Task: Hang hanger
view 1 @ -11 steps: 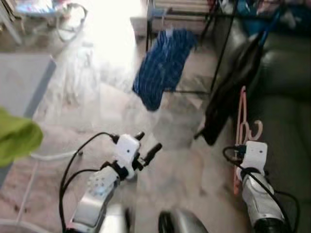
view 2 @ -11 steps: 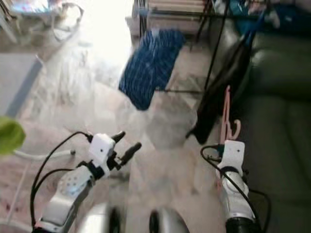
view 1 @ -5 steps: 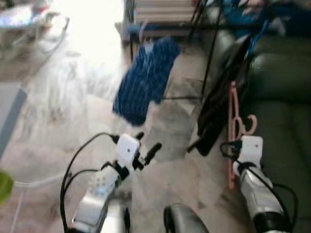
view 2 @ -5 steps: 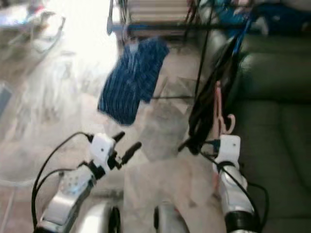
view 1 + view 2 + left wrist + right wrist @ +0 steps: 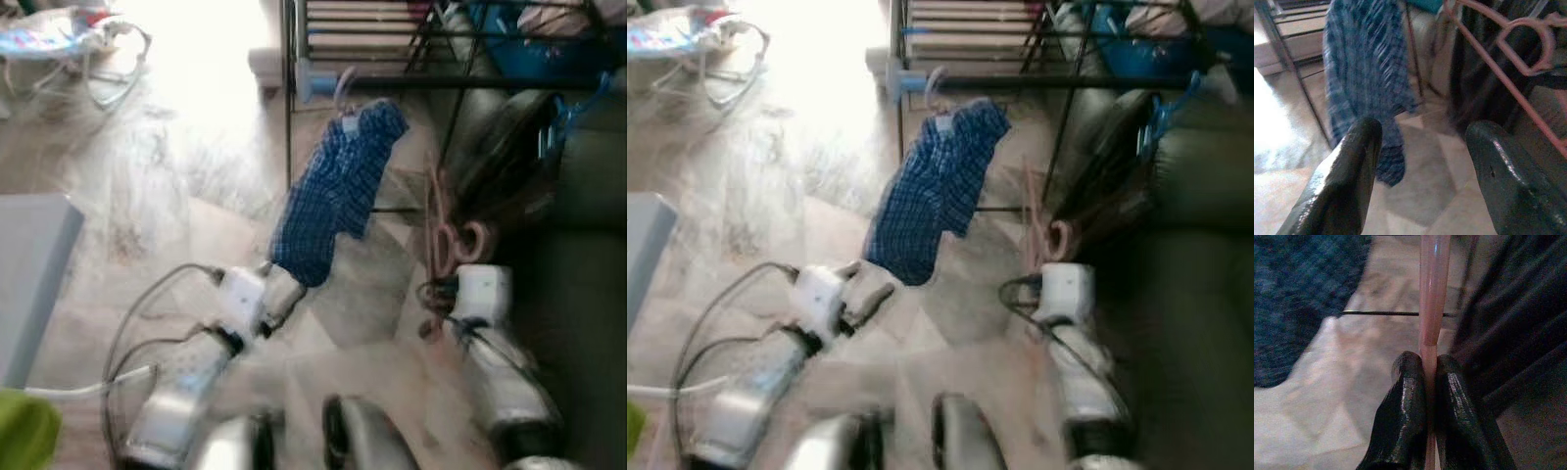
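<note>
A pink hanger (image 5: pixel 447 233) stands upright in my right gripper (image 5: pixel 1430 380), whose two black fingers are shut on its thin bar (image 5: pixel 1430 293). Its hook end curls just above the white wrist block (image 5: pixel 482 292), in front of a dark garment (image 5: pixel 509 147). My left gripper (image 5: pixel 1420 161) is open with nothing between its fingers and sits low, just under the hem of a blue plaid shirt (image 5: pixel 338 191). That shirt hangs from the black clothes rack (image 5: pixel 288 98), whose top rail (image 5: pixel 460 82) runs to the right.
A dark green sofa (image 5: pixel 578 294) fills the right side behind the rack. A blue hanger (image 5: pixel 563 108) sits on the rail above the dark garment. A grey table corner (image 5: pixel 29 264) and a green cloth (image 5: pixel 24 436) are at the left; a baby bouncer (image 5: pixel 69 39) stands far left.
The whole view has swung and the rack and blue shirt now sit closer and more central. The pink hanger stays in my right gripper. My left gripper stays open.
</note>
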Motion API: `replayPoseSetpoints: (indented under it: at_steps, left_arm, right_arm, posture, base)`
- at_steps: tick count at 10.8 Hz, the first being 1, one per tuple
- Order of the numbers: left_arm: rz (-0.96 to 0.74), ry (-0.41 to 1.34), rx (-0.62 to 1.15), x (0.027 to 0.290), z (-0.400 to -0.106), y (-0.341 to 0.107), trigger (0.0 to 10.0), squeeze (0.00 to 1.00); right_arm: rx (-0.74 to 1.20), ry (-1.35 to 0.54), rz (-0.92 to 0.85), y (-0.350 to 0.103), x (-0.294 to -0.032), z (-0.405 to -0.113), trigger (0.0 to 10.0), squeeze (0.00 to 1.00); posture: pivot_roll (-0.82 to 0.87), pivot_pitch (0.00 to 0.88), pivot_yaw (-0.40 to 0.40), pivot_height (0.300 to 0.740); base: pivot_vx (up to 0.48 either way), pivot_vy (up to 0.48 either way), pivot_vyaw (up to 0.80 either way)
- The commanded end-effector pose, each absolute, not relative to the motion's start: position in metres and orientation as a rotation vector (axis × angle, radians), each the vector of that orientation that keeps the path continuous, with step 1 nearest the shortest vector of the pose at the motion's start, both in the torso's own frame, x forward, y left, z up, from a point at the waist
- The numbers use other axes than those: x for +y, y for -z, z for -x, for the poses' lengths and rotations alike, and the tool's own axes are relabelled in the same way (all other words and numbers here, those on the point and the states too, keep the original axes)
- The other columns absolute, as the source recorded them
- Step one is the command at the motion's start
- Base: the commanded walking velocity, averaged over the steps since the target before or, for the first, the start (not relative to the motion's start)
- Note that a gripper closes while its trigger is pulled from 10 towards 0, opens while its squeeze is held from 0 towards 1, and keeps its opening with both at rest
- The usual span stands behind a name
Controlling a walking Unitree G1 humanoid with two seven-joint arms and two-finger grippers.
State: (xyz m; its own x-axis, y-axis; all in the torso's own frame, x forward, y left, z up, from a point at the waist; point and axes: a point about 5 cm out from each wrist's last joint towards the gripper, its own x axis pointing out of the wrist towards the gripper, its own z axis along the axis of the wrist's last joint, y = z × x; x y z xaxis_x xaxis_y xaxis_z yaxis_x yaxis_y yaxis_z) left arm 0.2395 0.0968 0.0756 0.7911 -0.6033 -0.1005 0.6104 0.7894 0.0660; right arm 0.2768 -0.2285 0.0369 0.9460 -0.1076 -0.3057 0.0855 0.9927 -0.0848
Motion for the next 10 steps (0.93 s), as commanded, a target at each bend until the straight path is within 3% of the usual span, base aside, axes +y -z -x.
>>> replayPoseSetpoints:
  at_steps: [1, 4, 7, 10]
  left_arm:
    - [-0.121, 0.652, 0.078, 0.101, -0.238, -0.075, 10.0, 0.0]
    - [-0.134, 0.663, 0.073, 0.099, -0.237, -0.075, 10.0, 0.0]
    - [-0.154, 0.643, 0.1, 0.101, -0.236, -0.069, 10.0, 0.0]
    - [-0.17, 0.618, 0.112, 0.101, -0.234, -0.065, 10.0, 0.0]
  right_arm:
    - [0.262, 0.126, 0.089, -0.045, -0.229, -0.28, 10.0, 0.0]
    - [0.252, 0.151, 0.095, -0.043, -0.231, -0.279, 10.0, 0.0]
    - [0.09, 0.199, 0.15, -0.067, -0.236, -0.286, 10.0, 0.0]
    - [0.089, 0.175, 0.147, -0.063, -0.229, -0.278, 10.0, 0.0]
  posture:
    - [0.0, 0.204, -0.046, 0.74]
    - [0.0, 0.201, -0.044, 0.74]
    - [0.01, 0.2, -0.047, 0.74]
    - [0.01, 0.219, -0.057, 0.74]
  base:
    - [0.48, 0.0, 0.0]
    - [0.472, 0.0, 0.0]
    - [0.391, 0.0, 0.0]
    - [0.0, 0.0, 0.0]
